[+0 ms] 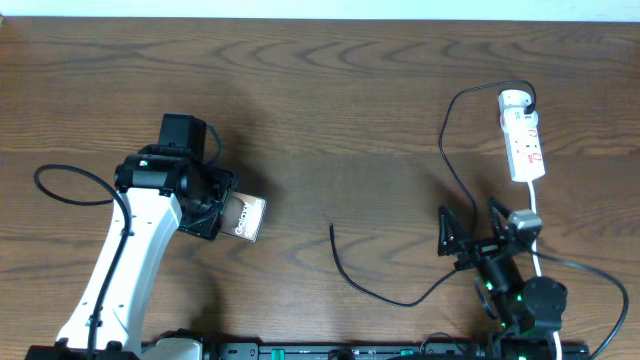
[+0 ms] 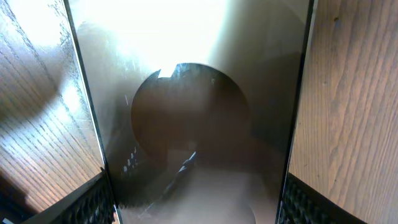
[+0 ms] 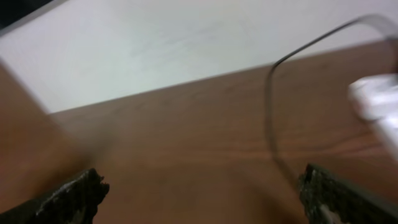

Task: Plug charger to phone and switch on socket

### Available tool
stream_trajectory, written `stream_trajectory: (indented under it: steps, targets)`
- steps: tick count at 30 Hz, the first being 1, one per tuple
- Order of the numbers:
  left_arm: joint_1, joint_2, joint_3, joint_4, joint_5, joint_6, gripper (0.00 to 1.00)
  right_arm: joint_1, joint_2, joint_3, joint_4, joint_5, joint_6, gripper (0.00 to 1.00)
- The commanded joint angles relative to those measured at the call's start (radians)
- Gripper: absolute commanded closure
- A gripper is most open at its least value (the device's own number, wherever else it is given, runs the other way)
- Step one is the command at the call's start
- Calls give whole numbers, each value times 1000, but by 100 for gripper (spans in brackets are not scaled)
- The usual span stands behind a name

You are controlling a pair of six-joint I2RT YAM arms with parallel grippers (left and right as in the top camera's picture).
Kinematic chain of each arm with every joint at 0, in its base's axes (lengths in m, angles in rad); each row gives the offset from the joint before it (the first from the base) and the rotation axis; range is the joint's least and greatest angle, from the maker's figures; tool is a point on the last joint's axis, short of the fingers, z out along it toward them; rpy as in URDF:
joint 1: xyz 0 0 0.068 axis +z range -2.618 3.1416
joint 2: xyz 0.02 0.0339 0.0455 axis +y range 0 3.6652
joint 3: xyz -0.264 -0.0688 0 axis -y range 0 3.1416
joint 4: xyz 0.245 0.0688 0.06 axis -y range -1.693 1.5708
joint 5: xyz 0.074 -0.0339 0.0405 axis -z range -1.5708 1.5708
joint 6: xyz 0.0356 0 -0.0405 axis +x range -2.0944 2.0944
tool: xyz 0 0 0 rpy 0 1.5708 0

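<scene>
The phone [image 1: 245,217], a dark-brown slab with white text, sits between the fingers of my left gripper [image 1: 222,213] at the left of the table. In the left wrist view the phone [image 2: 193,106] fills the frame between the two finger pads. The charger's black cable [image 1: 452,170] loops from its white adapter [image 1: 514,99] on the socket [image 1: 525,145], a white power strip at the far right, down to a loose plug tip [image 1: 332,227] at table centre. My right gripper [image 1: 470,228] is open and empty, right above the cable. The cable [image 3: 270,112] shows blurred in the right wrist view.
The socket's thick white lead [image 1: 534,205] runs down past the right arm. A black arm cable [image 1: 70,185] loops at the far left. The socket also appears blurred in the right wrist view [image 3: 376,102].
</scene>
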Motion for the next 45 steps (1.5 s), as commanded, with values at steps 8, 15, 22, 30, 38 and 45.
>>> stream_trajectory:
  steps: [8, 15, 22, 30, 38, 45]
  targets:
    - [-2, -2, 31, -3, -13, -8, 93, -5, 583, 393, 42, -509, 107, 1]
    - [-2, -2, 31, -3, -9, -18, 93, 0, 1049, 654, 200, -944, 217, 1]
    - [-2, -2, 31, -3, -5, -88, 93, 90, 1313, 668, 371, -850, 465, 1]
    - [-3, -2, 31, -3, -2, -222, 93, 323, 1493, 668, 539, -632, 638, 6]
    - [-16, -2, 31, -4, -2, -278, 93, 503, 1527, 668, 620, -425, 716, 9]
    - [-61, -2, 31, -2, -3, -340, 93, 618, 1527, 668, 619, -305, 735, 11]
